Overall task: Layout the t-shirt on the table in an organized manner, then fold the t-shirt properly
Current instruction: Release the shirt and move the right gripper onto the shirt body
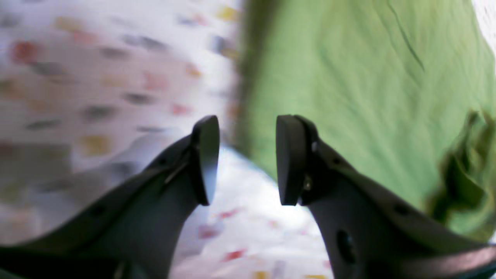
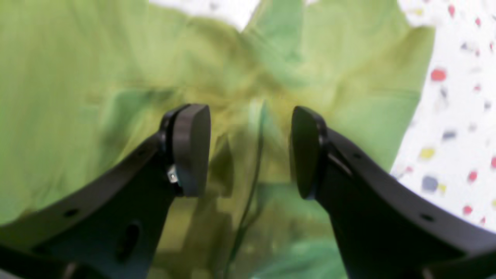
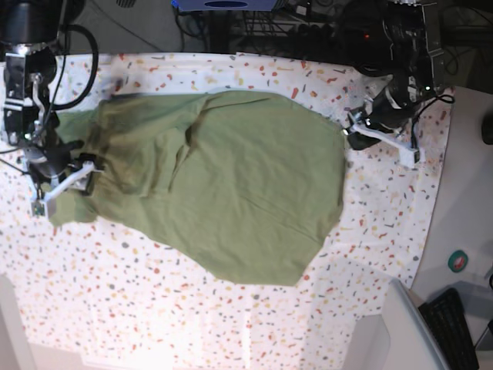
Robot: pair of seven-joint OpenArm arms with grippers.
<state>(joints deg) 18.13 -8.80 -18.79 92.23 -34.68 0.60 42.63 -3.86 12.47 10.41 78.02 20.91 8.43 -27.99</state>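
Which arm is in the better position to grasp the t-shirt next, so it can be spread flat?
The right gripper: its open fingers hover directly over the bunched t-shirt. The left gripper is beside the shirt's edge.

Wrinkled olive t-shirt (image 3: pixel 231 185) across speckled table (image 3: pixel 154 308)

Keyboard (image 3: pixel 451 327), perhaps a round tin (image 3: pixel 458 260)
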